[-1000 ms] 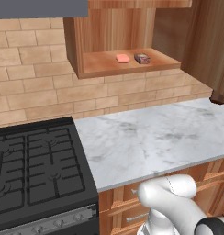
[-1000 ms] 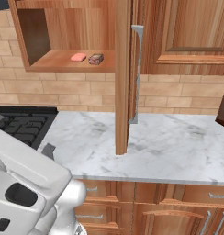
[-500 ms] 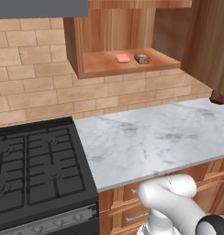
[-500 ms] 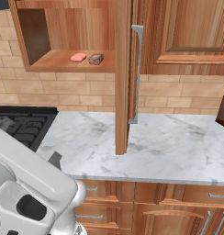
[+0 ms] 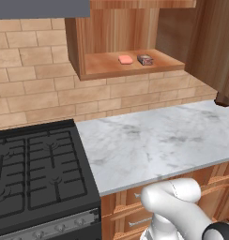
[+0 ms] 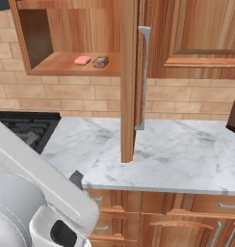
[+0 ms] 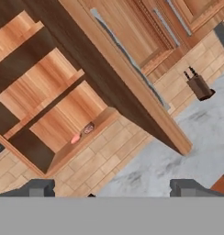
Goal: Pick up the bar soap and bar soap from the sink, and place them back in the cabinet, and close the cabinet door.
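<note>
Soaps both on the open cabinet (image 6: pixel 66 29) shelf — pink bar soap (image 6: pixel 82 60) left, darker bar (image 6: pixel 100 62) just right of it — gripper (image 7: pixel 111 189) open and empty, so door-closing remains: next move presumably reaches the cabinet door (image 6: pixel 129 82), edge-on over the counter (image 6: pixel 187 154).

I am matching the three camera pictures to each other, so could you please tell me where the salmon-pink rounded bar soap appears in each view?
Left base view: salmon-pink rounded bar soap lies on the open wall cabinet's wooden floor, upper centre.
Right base view: same bar, upper left, on that floor.
Hand view: small pink bar, left of centre, on the tilted shelf.
Shared landmark: the small dark bar beside it.
</note>
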Tool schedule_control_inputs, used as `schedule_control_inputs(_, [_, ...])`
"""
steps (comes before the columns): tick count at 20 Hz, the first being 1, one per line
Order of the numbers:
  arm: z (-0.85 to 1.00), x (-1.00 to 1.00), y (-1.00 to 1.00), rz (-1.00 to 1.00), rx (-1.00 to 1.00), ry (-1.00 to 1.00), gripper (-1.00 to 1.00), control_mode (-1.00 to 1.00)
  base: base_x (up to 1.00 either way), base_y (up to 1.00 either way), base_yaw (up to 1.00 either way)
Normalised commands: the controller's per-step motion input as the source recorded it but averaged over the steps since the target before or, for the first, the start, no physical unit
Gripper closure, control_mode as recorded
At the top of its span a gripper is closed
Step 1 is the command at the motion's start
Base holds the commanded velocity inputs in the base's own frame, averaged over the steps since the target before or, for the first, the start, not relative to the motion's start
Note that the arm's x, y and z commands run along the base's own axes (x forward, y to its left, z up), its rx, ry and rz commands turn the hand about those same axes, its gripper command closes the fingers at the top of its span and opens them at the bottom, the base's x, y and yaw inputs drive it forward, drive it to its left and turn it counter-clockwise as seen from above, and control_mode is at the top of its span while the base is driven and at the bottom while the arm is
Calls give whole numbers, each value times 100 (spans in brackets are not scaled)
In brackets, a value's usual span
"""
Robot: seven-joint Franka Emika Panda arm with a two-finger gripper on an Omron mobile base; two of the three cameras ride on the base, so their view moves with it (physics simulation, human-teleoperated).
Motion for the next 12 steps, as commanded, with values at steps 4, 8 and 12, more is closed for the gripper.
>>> schedule_control_inputs(4, [-3, 23, -35, 0, 1, 0, -100, -100, 0, 0, 0])
schedule_control_inputs(8, [-21, 39, -27, 0, 0, -2, -100, -100, 0, 0, 0])
schedule_control_inputs(12, [-21, 39, -29, 0, 0, -4, -100, -100, 0, 0, 0])
